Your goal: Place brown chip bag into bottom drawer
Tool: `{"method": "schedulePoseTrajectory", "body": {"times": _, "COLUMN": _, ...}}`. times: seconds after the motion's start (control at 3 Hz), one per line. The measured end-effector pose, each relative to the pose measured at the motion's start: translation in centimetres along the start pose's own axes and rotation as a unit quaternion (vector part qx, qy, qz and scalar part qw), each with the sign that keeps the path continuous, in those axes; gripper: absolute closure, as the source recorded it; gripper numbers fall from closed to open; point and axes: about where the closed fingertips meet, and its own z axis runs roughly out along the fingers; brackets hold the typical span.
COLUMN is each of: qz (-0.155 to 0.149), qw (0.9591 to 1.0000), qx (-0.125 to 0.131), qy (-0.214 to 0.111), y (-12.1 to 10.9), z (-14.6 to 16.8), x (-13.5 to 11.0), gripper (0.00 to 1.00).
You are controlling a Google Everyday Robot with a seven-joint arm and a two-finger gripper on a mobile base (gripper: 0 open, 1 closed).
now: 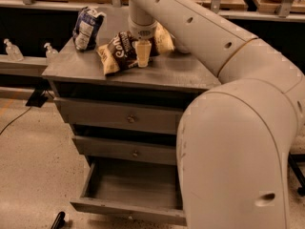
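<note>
- The gripper (142, 61) points down at a slant over the middle of the worktop (76, 67), nearer the back edge than the front.
- The gripper's tip rests against the brown chip bag (120, 47). How far the pincer is open, and whether it has hold of the bag, cannot be told from here.
- The brown chip bag lies tilted on the worktop. One pale yellow end points to the front edge. The other end is raised toward the back edge, beside the arm (248, 128).
- A blue-and-white bag (86, 26) stands upright at the back left corner, just beside the brown chip bag but apart from it.
- The bottom drawer (128, 187) is pulled out below the front edge, its grey floor in view.
- The two upper drawers, each with a round knob (131, 119), are shut.
- The arm reaches in from the right. Its large cream housing hides the right edge of the worktop and the right ends of all three drawers.
- Two small bottles (12, 49) stand on a ledge left of the cabinet, below the worktop.
- A dark cable (13, 120) runs over the floor on the left.
</note>
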Motion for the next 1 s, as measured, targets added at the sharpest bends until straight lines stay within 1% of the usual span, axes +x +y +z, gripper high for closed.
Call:
{"method": "schedulePoseTrajectory", "body": {"times": 0.33, "qz": -0.002, "qw": 0.9999, "qx": -0.008, "qy": 0.006, "y": 0.8, "z": 0.9, "x": 1.2, "gripper": 0.48}}
{"method": "schedulePoseTrajectory", "body": {"times": 0.67, "qz": -0.007, "qw": 0.9997, "qx": -0.006, "qy": -0.025, "y": 2.2, "z": -1.2, "x": 1.8, "gripper": 0.71}}
{"method": "schedulePoseTrajectory", "body": {"times": 1.0, "qz": 0.006, "qw": 0.9965, "qx": 0.002, "qy": -0.084, "y": 4.4, "z": -6.4, "x": 2.3, "gripper": 0.96}}
